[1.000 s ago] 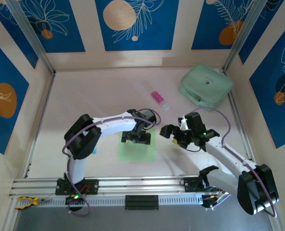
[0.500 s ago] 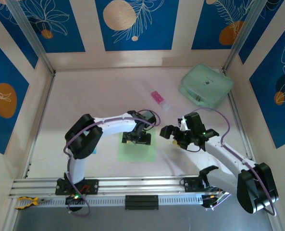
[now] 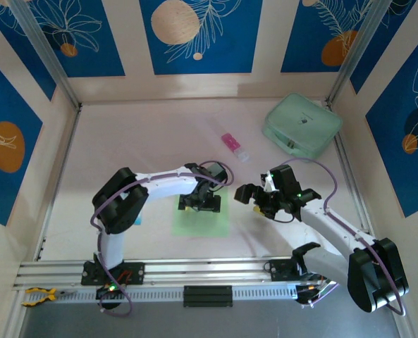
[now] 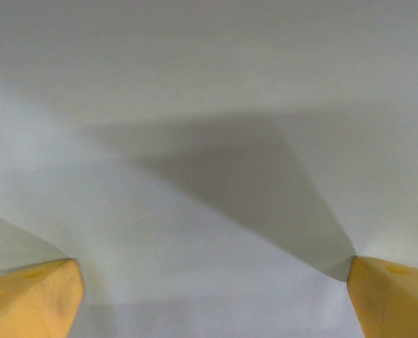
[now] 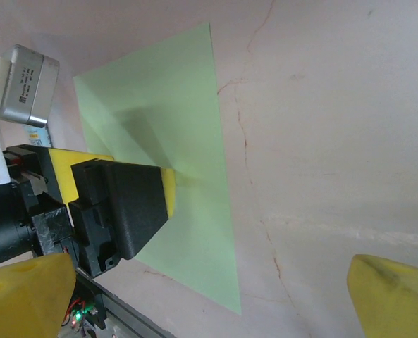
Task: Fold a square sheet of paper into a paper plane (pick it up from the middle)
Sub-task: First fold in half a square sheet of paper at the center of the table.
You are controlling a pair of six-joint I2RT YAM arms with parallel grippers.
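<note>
We find the square sheet of paper (image 3: 203,224) lying flat and uncreased on the tabletop (image 3: 124,141), at the lower centre of the top view. The left fingers (image 4: 32,299) stand apart over its upper part, and the right fingers (image 5: 392,296) stand apart just right of it. We judge the pickup and every fold to be outstanding.

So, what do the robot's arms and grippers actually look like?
Both the left arm and right arm have white links with bulky black joint housings, and a thin purple cable loops along each. The left gripper and right gripper are black, with bright yellow wedge-shaped fingertips. A small green light glows near the right wrist.
</note>
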